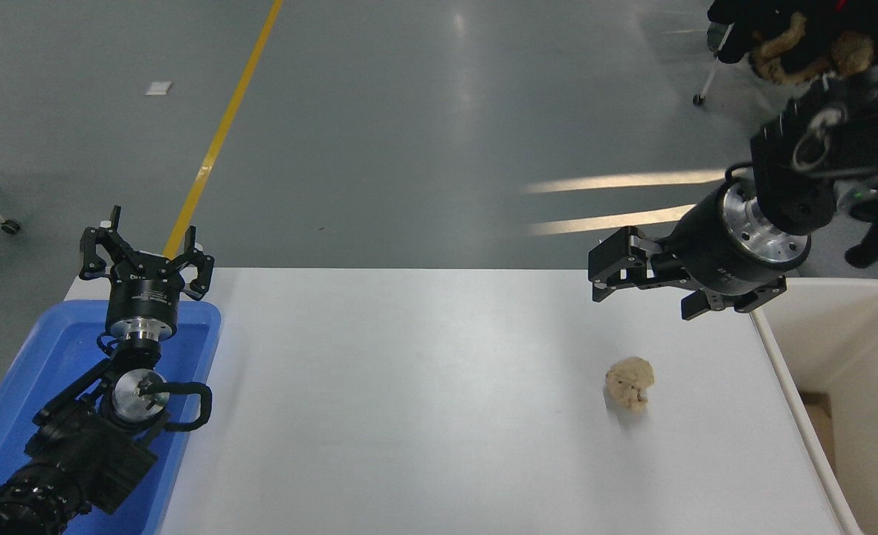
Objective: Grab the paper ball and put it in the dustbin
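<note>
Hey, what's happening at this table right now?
A two-armed robot is going after a paper ball that lies untouched on the white table. The right claw hangs open above the table's far edge, up and a little right of the ball, not touching it. The dustbin stands off the table's right end, with nothing visibly dropped in. The left claw is parked open over the blue tray at the left.
</note>
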